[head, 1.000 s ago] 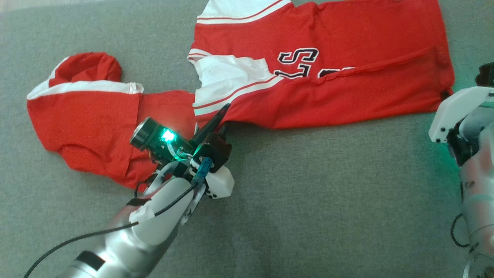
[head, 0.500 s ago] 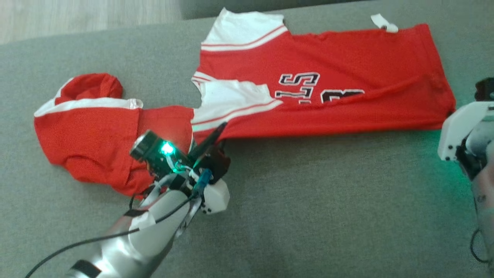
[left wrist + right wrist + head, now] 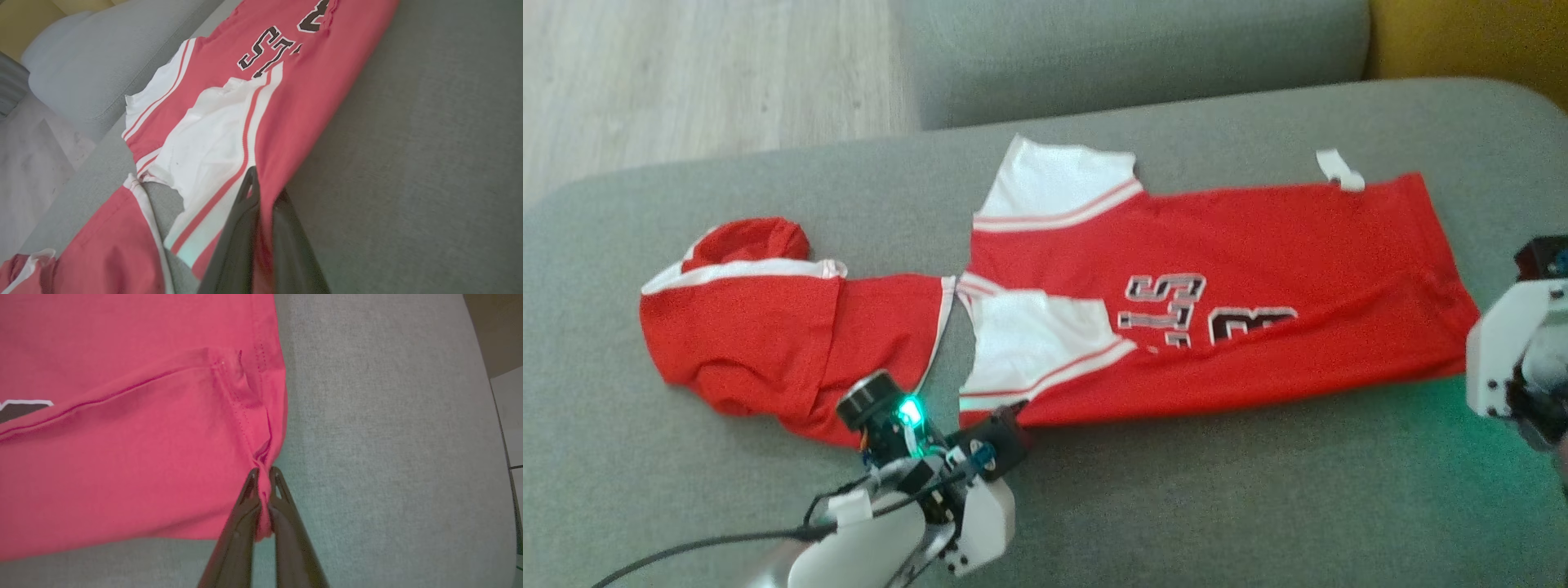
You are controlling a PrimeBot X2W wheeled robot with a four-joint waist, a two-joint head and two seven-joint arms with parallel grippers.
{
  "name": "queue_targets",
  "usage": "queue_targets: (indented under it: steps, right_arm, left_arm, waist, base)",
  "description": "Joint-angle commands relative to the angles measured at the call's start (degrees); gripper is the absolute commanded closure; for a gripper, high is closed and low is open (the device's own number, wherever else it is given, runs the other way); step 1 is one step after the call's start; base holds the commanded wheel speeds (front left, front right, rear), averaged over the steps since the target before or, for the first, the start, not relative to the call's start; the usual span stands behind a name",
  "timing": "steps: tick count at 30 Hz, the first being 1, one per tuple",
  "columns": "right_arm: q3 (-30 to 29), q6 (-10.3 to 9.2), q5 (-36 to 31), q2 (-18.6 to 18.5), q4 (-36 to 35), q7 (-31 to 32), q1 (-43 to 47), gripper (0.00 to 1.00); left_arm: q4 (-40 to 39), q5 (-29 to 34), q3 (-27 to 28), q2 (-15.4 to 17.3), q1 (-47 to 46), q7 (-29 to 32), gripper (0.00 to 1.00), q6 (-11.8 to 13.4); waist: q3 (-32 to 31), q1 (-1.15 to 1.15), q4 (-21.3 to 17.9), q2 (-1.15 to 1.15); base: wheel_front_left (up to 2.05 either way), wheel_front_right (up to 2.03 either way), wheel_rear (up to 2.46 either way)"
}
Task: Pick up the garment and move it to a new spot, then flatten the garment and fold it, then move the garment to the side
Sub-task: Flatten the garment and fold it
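A red garment with white sleeves and black lettering lies spread across a grey cushion. My left gripper is shut on its near edge, just below the white sleeve. In the left wrist view the red cloth is pinched between the left gripper's dark fingers. My right gripper is shut on the bunched hem corner of the garment. In the head view the right arm's white housing sits at that corner, at the right edge.
A grey backrest runs behind the cushion. Pale wooden floor shows at upper left and a yellow surface at upper right. A small white tag sticks out at the garment's far edge. Bare cushion stretches along the near side.
The head camera has tilted up, bringing backrest and floor into view. Both grippers keep their hold. The near fold covers less of the lettering than before.
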Motion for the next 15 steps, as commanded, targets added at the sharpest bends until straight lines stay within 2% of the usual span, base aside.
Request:
queue_targets:
  steps: [1, 8, 13, 14, 15]
  right_arm:
    - [1.5, -0.05, 1.5, -2.5, -3.5, 1.5, 0.5, 1.0]
    - [1.8, -0.05, 6.5, -7.0, -14.2, 8.6, 8.7, 1.0]
    - [-2.0, -0.05, 6.5, -5.9, -22.0, 12.2, 14.6, 1.0]
    - [-2.7, -0.05, 6.3, -5.6, -23.0, 12.2, 15.2, 0.71]
    - [-2.7, -0.05, 6.3, -5.6, -23.0, 12.2, 15.2, 0.71]
  left_arm:
    - [-2.8, -0.5, 1.4, 1.9, -1.5, 1.1, 1.0, -0.4]
    - [-11.9, -2.9, -0.9, 4.5, 1.2, 8.3, 1.0, -3.1]
    - [-16.0, -4.1, -1.7, 5.5, 2.6, 11.6, 1.0, -2.9]
    - [-16.3, -3.9, -1.8, 5.5, 2.5, 11.7, 1.0, -2.7]
    - [-16.3, -3.9, -1.8, 5.5, 2.5, 11.7, 1.0, -2.7]
  waist:
    - [-1.5, 0.01, 0.1, 0.0]
    - [-3.1, 0.01, 0.1, 0.0]
    - [-2.5, 0.01, -0.3, 0.0]
    - [-2.3, 0.01, -0.4, 0.0]
    - [-2.3, 0.01, -0.4, 0.0]
  base:
    - [0.0, 0.0, 0.0]
    - [0.0, 0.0, 0.0]
    - [0.0, 0.0, 0.0]
    - [0.0, 0.0, 0.0]
    - [0.0, 0.0, 0.0]
